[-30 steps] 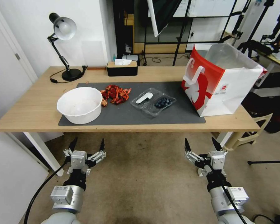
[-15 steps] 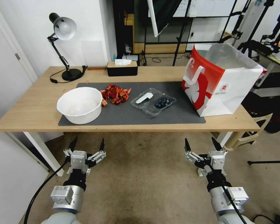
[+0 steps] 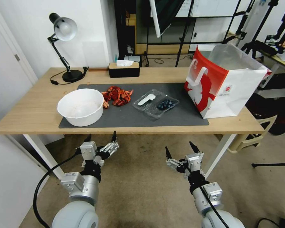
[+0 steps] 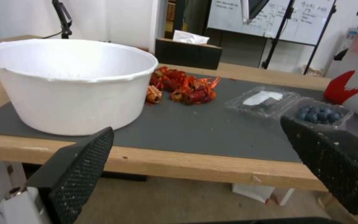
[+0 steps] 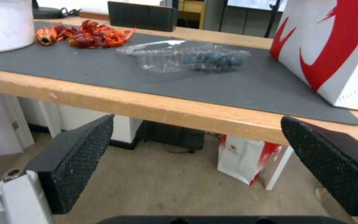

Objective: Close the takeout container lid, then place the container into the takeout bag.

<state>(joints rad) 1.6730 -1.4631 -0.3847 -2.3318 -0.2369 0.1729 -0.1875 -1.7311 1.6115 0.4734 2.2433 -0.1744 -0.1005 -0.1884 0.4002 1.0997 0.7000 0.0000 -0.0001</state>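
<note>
The small clear plastic clamshell container (image 3: 156,104) of blueberries is lying open mid-mat, its labelled lid (image 3: 147,99) at ten o'clock, the boxy red-and-white bag (image 3: 224,83) at three. Both grippers, left (image 3: 100,138) and right (image 3: 180,149), are hovering spread-fingered in front of the table edge; the fold should probably swing the lid across its hinge.

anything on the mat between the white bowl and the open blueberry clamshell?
Yes: a pile of red crayfish shells lies between round white bowl and clear plastic clamshell, per head view.

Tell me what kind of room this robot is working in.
Probably a lab or studio set up for recording, not a kitchen: tripods and light stands and a whiteboard stand behind a plain wooden table with a desk lamp.
</note>
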